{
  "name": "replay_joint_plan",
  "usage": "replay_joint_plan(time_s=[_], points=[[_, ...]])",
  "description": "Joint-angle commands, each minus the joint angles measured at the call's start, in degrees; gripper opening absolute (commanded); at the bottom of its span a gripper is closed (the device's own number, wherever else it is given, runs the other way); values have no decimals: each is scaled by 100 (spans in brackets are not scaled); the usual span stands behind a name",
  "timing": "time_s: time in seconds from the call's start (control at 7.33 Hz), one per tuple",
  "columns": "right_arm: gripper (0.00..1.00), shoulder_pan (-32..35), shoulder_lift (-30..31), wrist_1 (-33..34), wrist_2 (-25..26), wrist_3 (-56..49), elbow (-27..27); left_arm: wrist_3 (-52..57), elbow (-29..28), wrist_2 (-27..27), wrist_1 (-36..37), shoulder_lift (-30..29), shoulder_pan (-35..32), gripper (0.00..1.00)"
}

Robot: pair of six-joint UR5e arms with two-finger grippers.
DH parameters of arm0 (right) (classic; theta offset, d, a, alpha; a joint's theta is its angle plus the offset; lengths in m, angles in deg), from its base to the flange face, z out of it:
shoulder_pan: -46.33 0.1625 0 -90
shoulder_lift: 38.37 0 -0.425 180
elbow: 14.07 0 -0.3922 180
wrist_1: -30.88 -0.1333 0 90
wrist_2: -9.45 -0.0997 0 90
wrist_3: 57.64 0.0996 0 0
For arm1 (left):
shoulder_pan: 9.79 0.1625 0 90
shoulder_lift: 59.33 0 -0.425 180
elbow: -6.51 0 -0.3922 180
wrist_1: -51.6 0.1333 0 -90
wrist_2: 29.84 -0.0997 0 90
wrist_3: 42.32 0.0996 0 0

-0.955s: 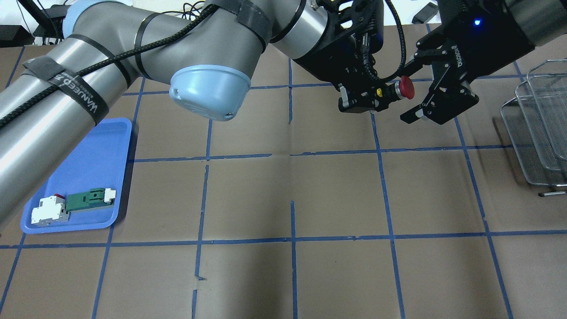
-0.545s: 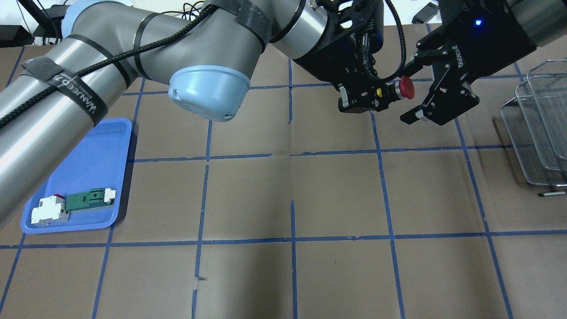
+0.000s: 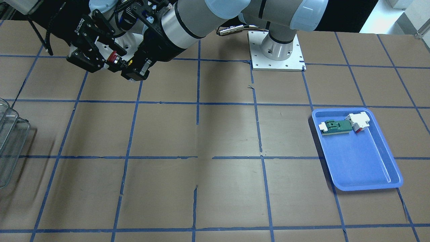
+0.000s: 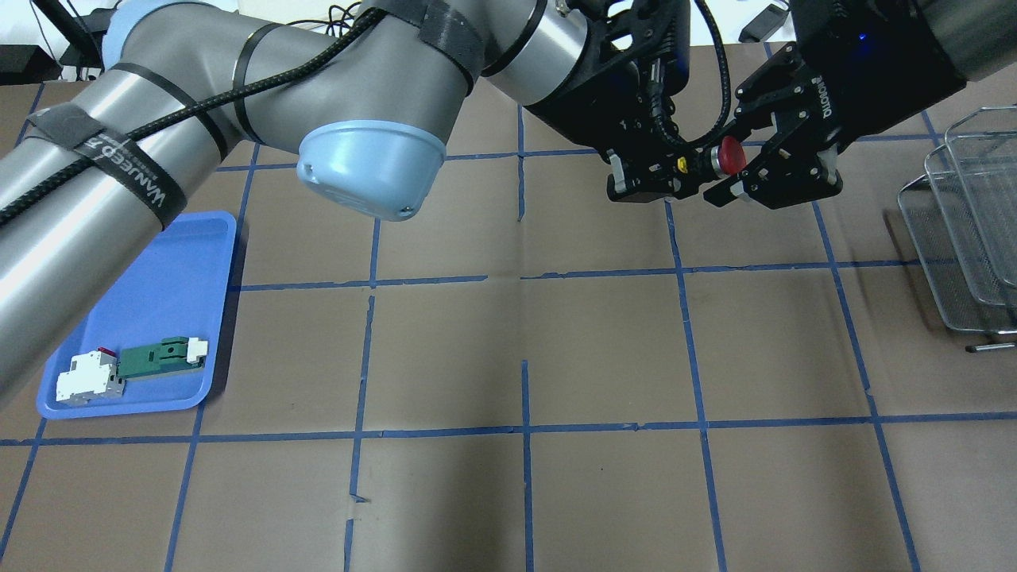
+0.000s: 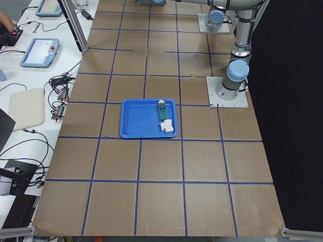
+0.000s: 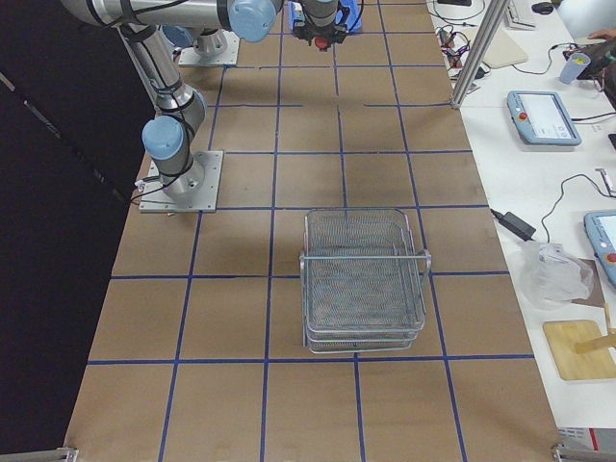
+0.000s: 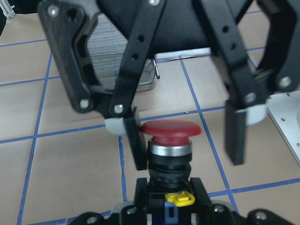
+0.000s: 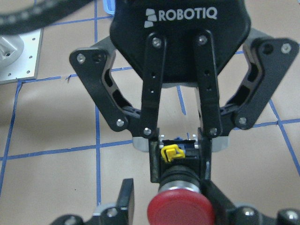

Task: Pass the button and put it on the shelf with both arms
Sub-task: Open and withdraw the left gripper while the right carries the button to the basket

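Tray: the blue tray (image 4: 171,270), near on the tabletop (image 4: 604,349), held only a white-and-red block with a green piece (image 4: 131,365).
Shelf: the shelf (image 4: 953,270) stood at the right; the button was not in it.
Button: the button (image 4: 727,156) was in the air farther back, its black body pinched by the left gripper (image 8: 180,161).
Right gripper: the right gripper (image 7: 185,138) had its fingers spread around the red cap.
Progress: I judged the handover half done; the right grasp, the left release and the placing remained.

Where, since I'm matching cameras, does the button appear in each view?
Front-facing: button upper left.
Overhead: button upper right.
Exterior left: not visible.
Exterior right: button top edge, tiny.
Left wrist: button centre.
Right wrist: button bottom centre.
Landmark: yellow clip on its body.
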Motion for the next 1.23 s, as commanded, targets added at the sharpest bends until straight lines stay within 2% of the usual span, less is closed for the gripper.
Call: replay_joint_plan(time_s=[0.0,0.14,0.27,0.41,1.09], points=[[0,0,-6,6,-8,-196,5,-209,-10,-14,12,42,1,0],[0,0,-6,-3,9,-188,5,-437,-10,-31,125,42,1,50],[0,0,-15,-3,0,-197,13,-622,-10,-58,169,68,1,85],[0,0,-15,-3,0,-197,13,-702,-1,-75,179,69,9,95],[0,-52,-268,207,88,-354,57,-1008,-114,-102,275,95,106,97]])
